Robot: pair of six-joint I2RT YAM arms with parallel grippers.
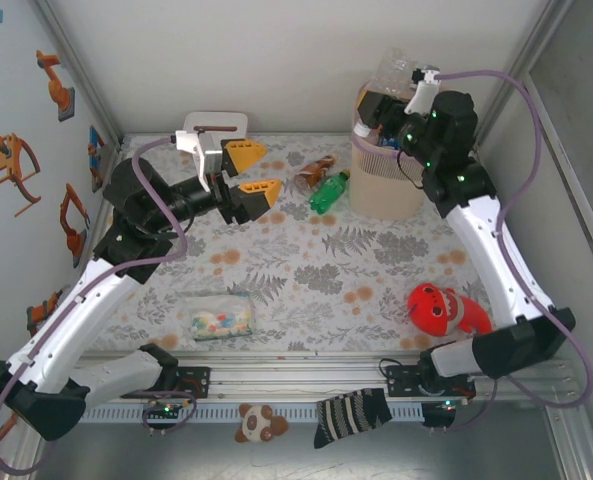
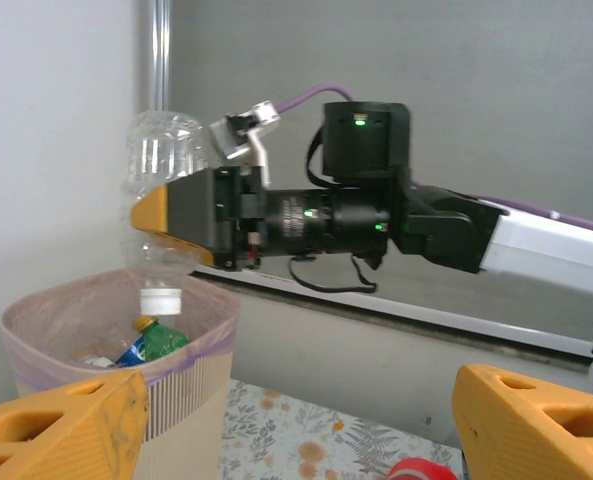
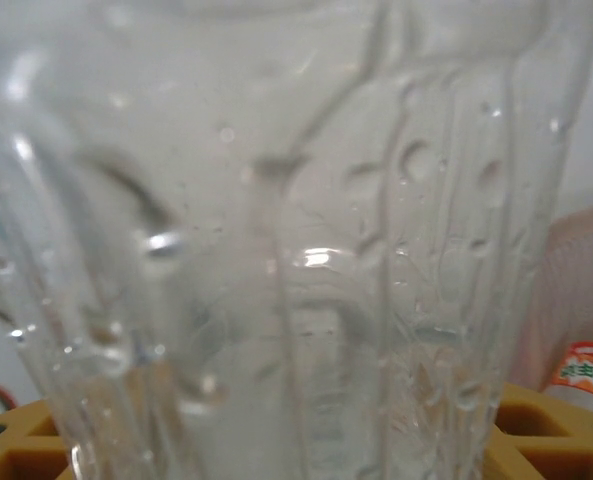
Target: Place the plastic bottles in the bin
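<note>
Glossy, ribbed transparent plastic on the clear bottle [image 3: 276,250], bin [image 2: 191,385] of matt beige ribbed plastic with thin translucent pink film liner, green bottle [image 1: 328,192] in shiny plastic, left gripper [image 1: 272,168] with matt orange plastic fingers [image 2: 66,425], table [image 1: 306,270] under matt floral-printed cloth.

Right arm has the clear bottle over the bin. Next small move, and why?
Probably open the right gripper and release. It holds the clear bottle upside down, cap pointing down just above the bin's mouth, so it should drop in beside the bottles already there. The left gripper is open and apart, not in the way.
</note>
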